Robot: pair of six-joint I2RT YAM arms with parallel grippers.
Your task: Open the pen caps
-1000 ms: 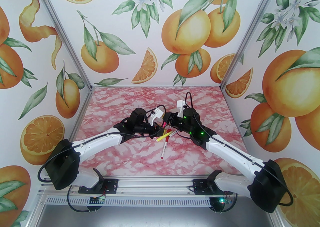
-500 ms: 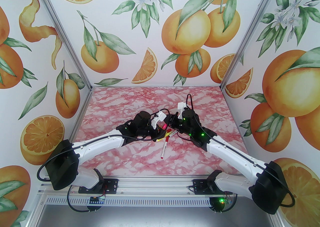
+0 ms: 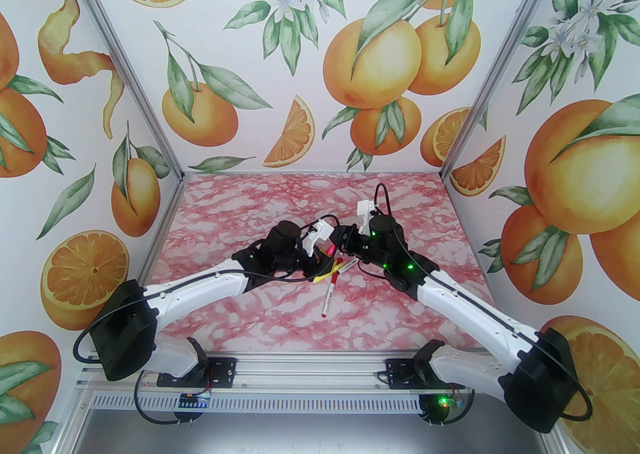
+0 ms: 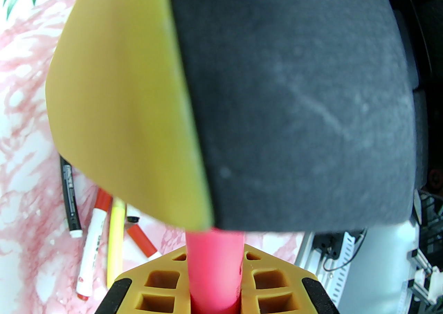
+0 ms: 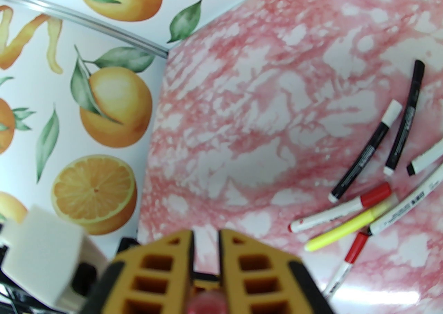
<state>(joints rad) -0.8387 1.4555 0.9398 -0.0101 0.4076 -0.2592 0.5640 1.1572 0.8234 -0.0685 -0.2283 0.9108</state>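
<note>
A pink pen (image 3: 330, 250) hangs above the table between both grippers. My left gripper (image 4: 214, 271) is shut on its pink barrel (image 4: 214, 264). My right gripper (image 5: 206, 247) is shut on the pen's other end (image 5: 207, 302), and its black finger pad (image 4: 294, 98) looms large in the left wrist view. Whether that end is a cap I cannot tell. Below lie several pens: a yellow pen (image 5: 353, 226), a white pen (image 5: 332, 215) with a red cap (image 5: 375, 195), and two black pens (image 5: 363, 160), one with a white cap and one with a black cap.
The pens lie in a loose pile at the middle of the pink marble table (image 3: 260, 212). One white pen with red ends (image 3: 329, 299) points toward the near edge. Orange-print walls (image 3: 150, 167) close in the left, back and right sides.
My left arm has shifted right, closer to the right gripper, then stopped. My right wrist has drawn slightly to the right. Both stay shut on the pink pen.
</note>
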